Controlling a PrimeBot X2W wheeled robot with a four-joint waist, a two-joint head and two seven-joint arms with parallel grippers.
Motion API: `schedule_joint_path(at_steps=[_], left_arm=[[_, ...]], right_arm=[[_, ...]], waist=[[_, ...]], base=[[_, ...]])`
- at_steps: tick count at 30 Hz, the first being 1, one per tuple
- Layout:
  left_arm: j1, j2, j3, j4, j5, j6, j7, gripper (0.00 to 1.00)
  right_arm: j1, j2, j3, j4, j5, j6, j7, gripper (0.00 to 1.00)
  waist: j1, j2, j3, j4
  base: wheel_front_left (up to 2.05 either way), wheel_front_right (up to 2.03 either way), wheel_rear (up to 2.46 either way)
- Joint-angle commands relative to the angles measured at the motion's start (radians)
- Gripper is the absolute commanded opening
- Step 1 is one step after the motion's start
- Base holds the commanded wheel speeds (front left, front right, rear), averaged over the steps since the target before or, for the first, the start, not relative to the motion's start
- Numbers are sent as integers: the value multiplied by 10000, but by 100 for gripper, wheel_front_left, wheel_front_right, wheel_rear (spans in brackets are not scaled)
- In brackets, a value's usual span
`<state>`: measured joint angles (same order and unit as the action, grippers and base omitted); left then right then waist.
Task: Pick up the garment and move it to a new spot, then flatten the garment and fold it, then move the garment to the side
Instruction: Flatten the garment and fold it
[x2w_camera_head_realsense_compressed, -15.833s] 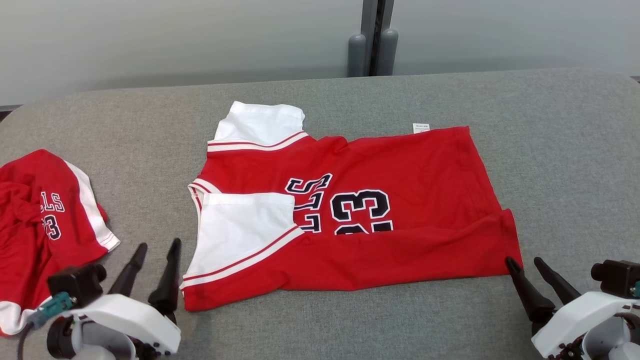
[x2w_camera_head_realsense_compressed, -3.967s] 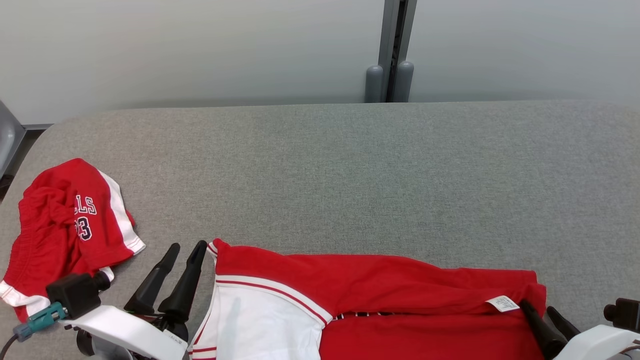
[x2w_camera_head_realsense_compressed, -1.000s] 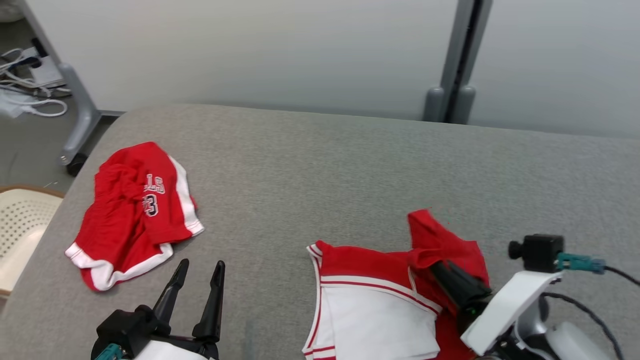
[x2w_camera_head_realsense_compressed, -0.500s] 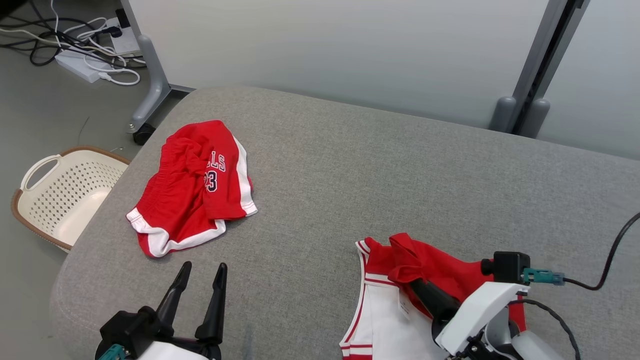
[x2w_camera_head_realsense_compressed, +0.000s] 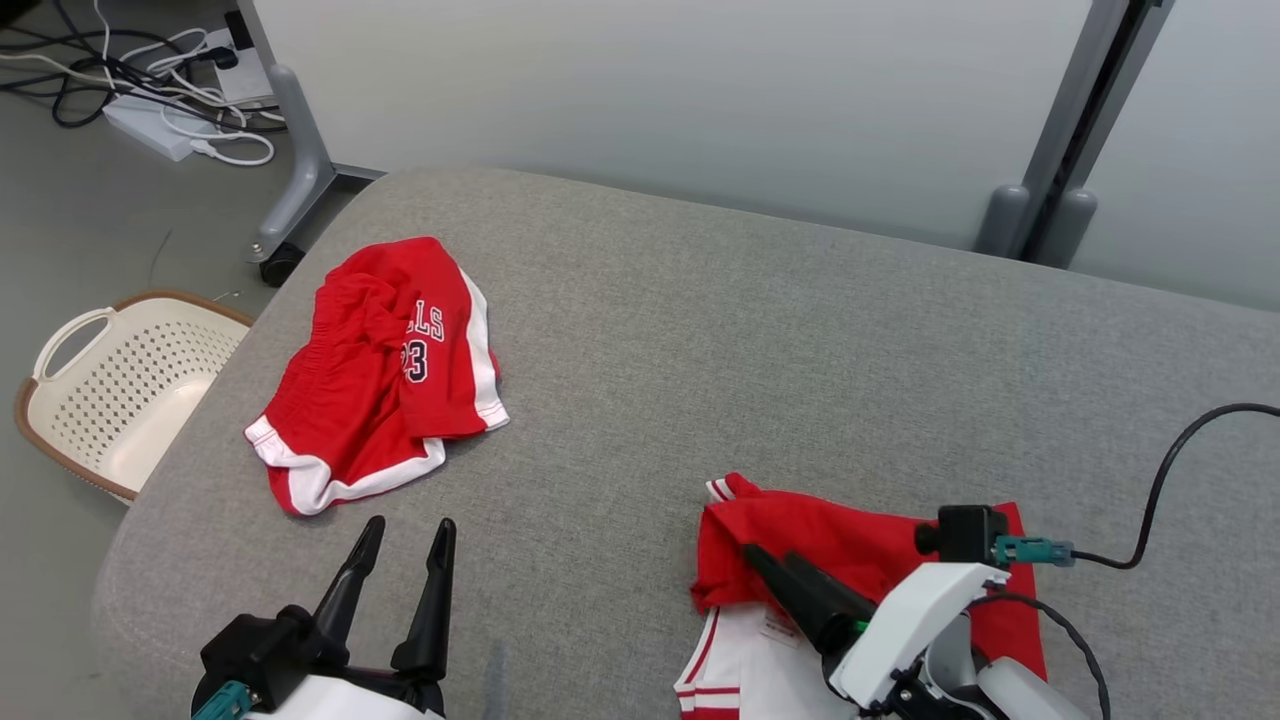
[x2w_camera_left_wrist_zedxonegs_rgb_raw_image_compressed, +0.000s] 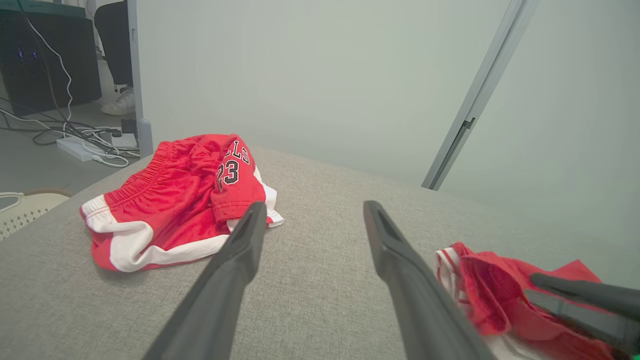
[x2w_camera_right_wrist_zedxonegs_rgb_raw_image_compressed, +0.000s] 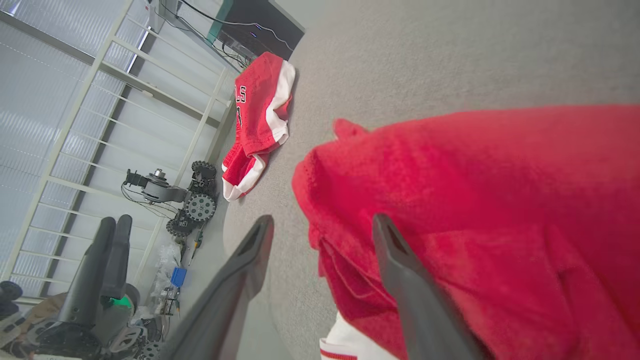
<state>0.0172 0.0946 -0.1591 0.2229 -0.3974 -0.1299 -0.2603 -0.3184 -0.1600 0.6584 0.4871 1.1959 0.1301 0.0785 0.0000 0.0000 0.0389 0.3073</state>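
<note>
The garment (x2w_camera_head_realsense_compressed: 860, 540), a red jersey with white trim, lies folded at the near right of the grey table (x2w_camera_head_realsense_compressed: 700, 330). Its red layer is folded over the white part. My right gripper (x2w_camera_head_realsense_compressed: 770, 555) hovers just above the garment's left edge, open, with nothing pinched. In the right wrist view the right gripper (x2w_camera_right_wrist_zedxonegs_rgb_raw_image_compressed: 322, 219) has one finger over the red cloth (x2w_camera_right_wrist_zedxonegs_rgb_raw_image_compressed: 500, 200) and the other over bare table. My left gripper (x2w_camera_head_realsense_compressed: 411, 524) stands open and empty at the near left, well apart from the garment (x2w_camera_left_wrist_zedxonegs_rgb_raw_image_compressed: 500, 290). The left wrist view has the left gripper (x2w_camera_left_wrist_zedxonegs_rgb_raw_image_compressed: 315, 205) pointing across the table.
Red shorts (x2w_camera_head_realsense_compressed: 380, 370) with white trim lie crumpled near the table's left edge. A cream perforated basket (x2w_camera_head_realsense_compressed: 110, 390) stands on the floor beyond that edge. Cables and a power strip (x2w_camera_head_realsense_compressed: 170, 120) lie at the far left. A grey post (x2w_camera_head_realsense_compressed: 1040, 200) rises behind the table.
My right gripper has opened and let go of the red fold, which now lies flat over the white part. The left gripper has moved. The camera has shifted a lot.
</note>
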Motion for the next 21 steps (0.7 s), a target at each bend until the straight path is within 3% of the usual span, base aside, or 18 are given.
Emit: schedule_joint_path(at_steps=[1, 3, 8, 16, 21], left_arm=[[-64, 74, 47, -14, 0, -13, -51, 100], [-68, 77, 43, -10, 0, -13, -51, 100], [-87, 81, 78, -79, 47, -13, -51, 100], [51, 76, 95, -103, 127, -13, -51, 100], [53, 80, 20, -98, 103, -13, -51, 100]], right_arm=[[-130, -10, 110, -274, 267, 13, -57, 100], [-155, -33, 146, -491, 403, 13, -79, 100], [-127, -788, -204, -1972, 1040, 12, -653, 100], [309, -2213, -941, -2093, 444, 12, -1365, 100], [666, -2310, -931, -1903, 161, 12, -1033, 100]], waist=[[0, 0, -16, -106], [0, 0, -13, -158], [0, 0, -25, -521], [0, 0, -140, -811], [0, 0, -137, -813]], base=[[0, 0, 0], [0, 0, 0], [0, 0, 0], [0, 0, 0], [0, 0, 0]])
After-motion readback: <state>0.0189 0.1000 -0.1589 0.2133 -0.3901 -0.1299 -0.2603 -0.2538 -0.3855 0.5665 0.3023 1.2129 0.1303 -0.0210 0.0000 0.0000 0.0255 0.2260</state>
